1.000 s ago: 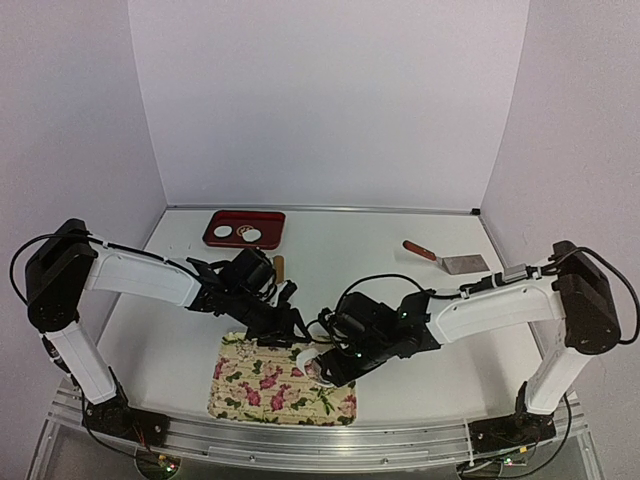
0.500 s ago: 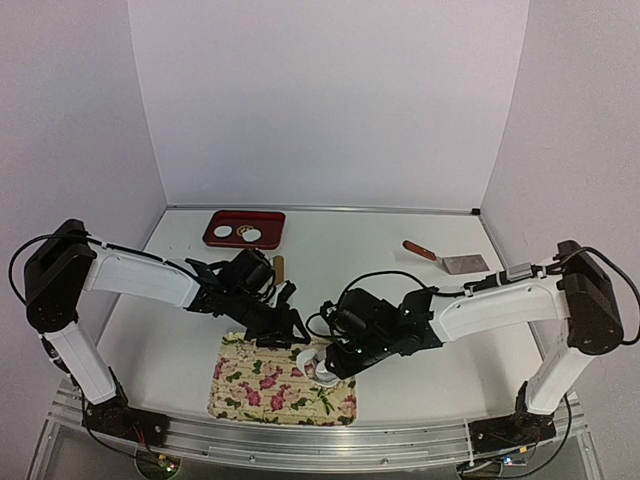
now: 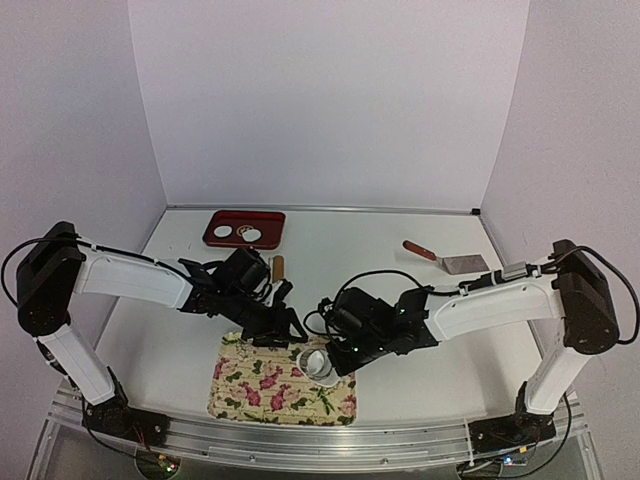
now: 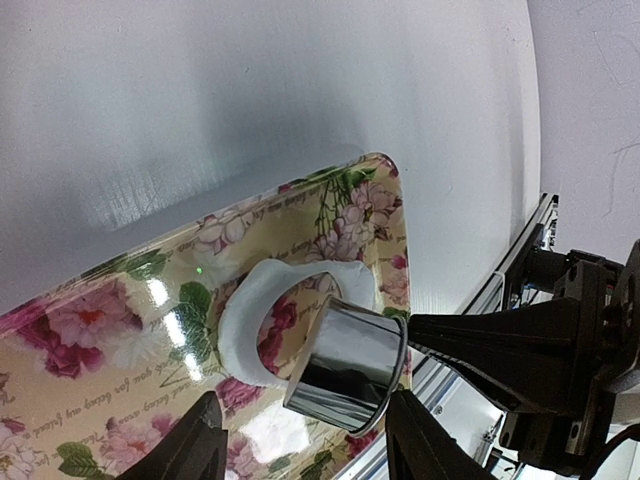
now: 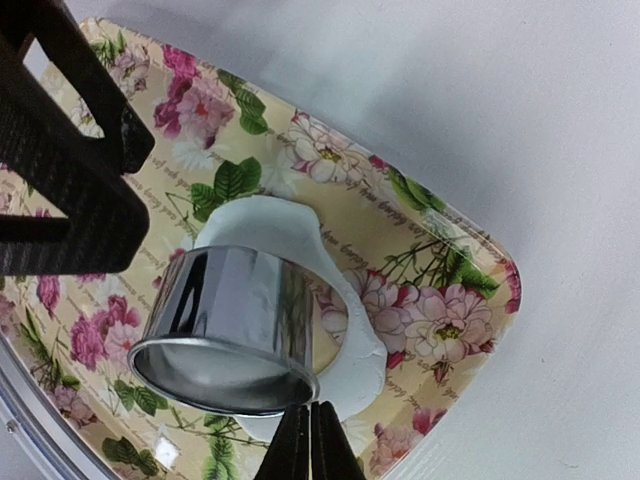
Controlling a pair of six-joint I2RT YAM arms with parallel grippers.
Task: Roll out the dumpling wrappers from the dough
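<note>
A leftover sheet of white dough (image 5: 362,340) with a round hole lies on the floral tray (image 5: 455,300). The metal ring cutter (image 5: 230,330) is tilted over the hole. My right gripper (image 5: 310,438) is shut on its rim; in the top view that gripper (image 3: 335,366) is at the cutter (image 3: 318,362). My left gripper (image 4: 315,440) hovers open above the tray (image 4: 100,320), its fingers either side of the cutter (image 4: 348,365) without touching it. Two dumpling wrappers (image 3: 222,232) (image 3: 252,235) lie in the red tray (image 3: 245,213) at the back left.
A metal spatula (image 3: 448,259) with a reddish handle lies at the back right. A small wooden roller (image 3: 279,266) lies behind the left wrist. The floral tray (image 3: 260,395) sits close to the table's near edge, by the aluminium rail.
My right gripper has gone from open to shut at the cutter's rim. The cutter now shows tilted over the dough. The left arm has barely moved.
</note>
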